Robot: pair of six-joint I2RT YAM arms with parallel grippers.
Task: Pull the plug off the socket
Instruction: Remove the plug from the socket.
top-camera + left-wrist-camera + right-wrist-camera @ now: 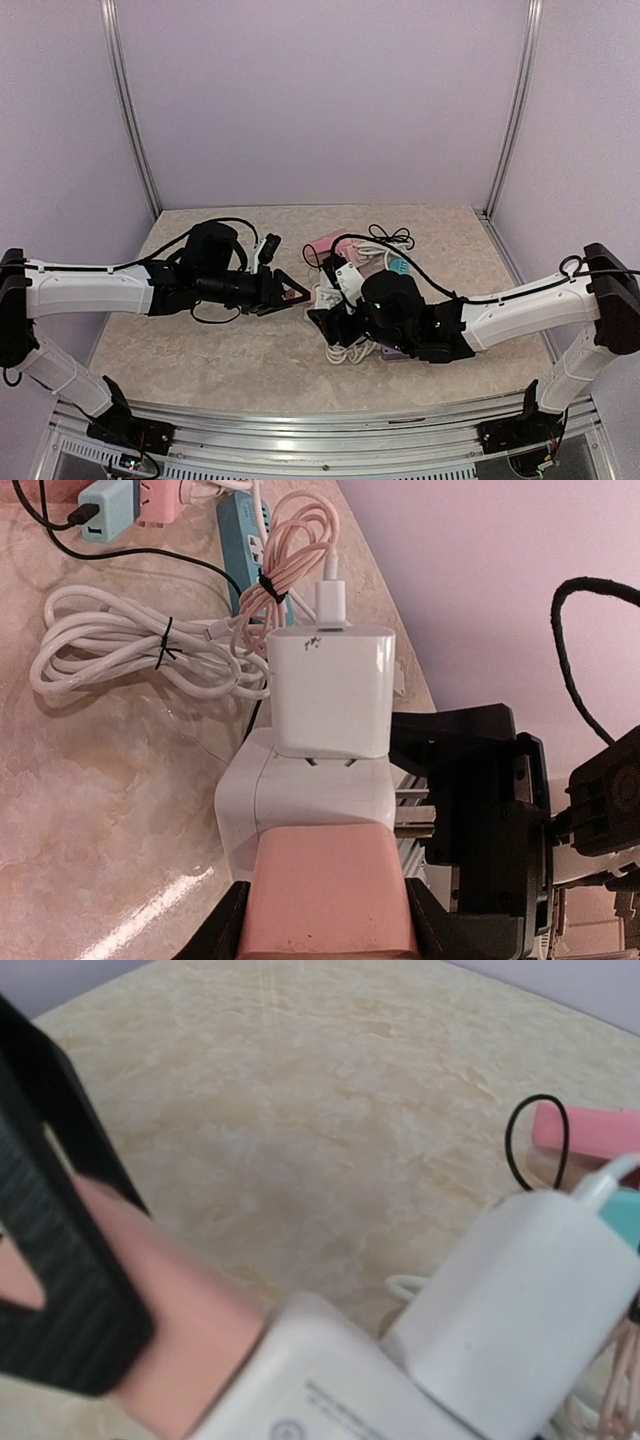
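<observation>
Plug [330, 690] sits in socket [300, 800]; left claw [325, 912] grasps pink plug; right claw [322, 322], cannot tell; print illegible.

The top view looks down from high behind the near edge and takes in the whole bench [200, 350] from afar. The left wrist view sits close on the socket [300, 800] and plug [330, 690], facing along the bench. The right wrist view, closer and blurred, shares both.
</observation>
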